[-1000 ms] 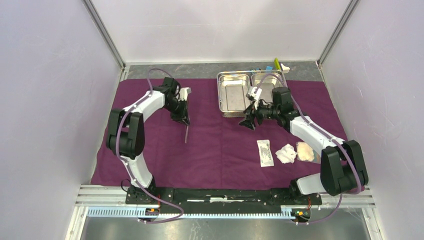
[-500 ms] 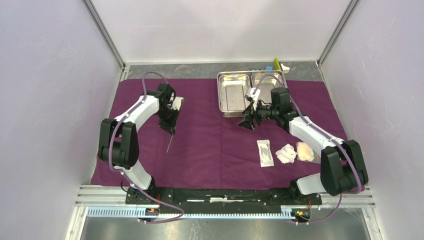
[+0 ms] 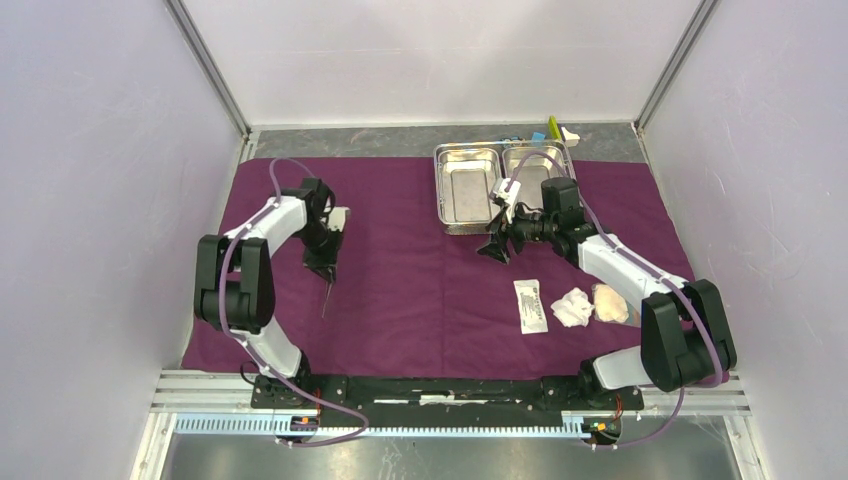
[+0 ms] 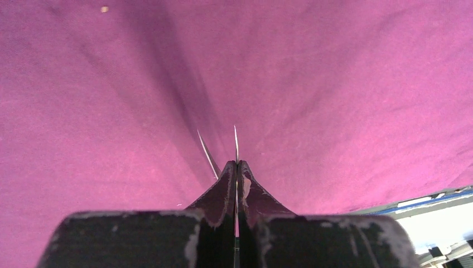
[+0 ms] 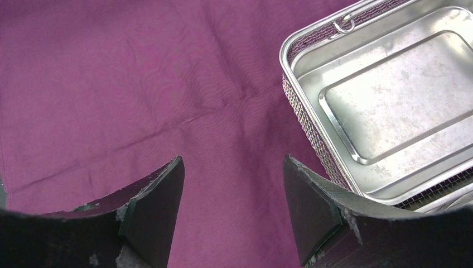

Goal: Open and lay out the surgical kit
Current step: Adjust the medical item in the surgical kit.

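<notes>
Shifting nearer and leftward, left tool (image 4: 237,163) clamped on tweezers (image 4: 236,146); right tool (image 5: 232,167) agape beside tray (image 5: 390,106).

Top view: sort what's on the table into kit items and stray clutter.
Kit:
purple cloth
steel tray
tweezers
white packet
gauze pads

Stray:
yellow-green block, behind the tray
blue block, behind the tray

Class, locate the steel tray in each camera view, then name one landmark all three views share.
Top external: steel tray at upper centre-right, at the far edge of the purple cloth.
Left wrist: not in view.
Right wrist: upper right, one compartment showing.
Shared landmark: the purple cloth.
</notes>
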You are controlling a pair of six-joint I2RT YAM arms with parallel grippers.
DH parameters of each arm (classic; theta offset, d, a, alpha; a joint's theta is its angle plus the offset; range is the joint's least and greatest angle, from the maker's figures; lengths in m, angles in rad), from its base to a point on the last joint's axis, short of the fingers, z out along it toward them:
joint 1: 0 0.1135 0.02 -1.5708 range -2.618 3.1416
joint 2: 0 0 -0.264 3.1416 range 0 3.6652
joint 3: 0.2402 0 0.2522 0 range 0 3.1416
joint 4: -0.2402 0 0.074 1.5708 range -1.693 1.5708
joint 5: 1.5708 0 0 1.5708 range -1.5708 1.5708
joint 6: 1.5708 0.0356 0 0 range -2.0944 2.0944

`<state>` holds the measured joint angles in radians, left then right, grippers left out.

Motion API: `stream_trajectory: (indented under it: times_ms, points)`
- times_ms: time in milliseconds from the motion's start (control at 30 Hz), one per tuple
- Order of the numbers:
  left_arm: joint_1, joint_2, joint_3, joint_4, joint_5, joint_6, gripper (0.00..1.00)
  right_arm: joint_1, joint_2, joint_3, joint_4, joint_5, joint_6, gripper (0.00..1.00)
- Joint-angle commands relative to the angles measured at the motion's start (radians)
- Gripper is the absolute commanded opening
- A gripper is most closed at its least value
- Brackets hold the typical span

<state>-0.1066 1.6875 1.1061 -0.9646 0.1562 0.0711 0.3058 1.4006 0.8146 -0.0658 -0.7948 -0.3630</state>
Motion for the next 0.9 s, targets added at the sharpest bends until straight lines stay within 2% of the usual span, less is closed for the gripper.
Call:
stream_trajectory:
  times_ms: [0,867]
  points:
    - [0.045,0.018,0.003,0.019,0.009,-0.012,0.02,0.004,-0.015,-0.004,0.019,0.018,-0.019,0.72]
    - [0.066,0.102,0.03,0.037,0.024,-0.047,0.02,0.003,-0.007,0.0,-0.001,0.051,-0.042,0.73]
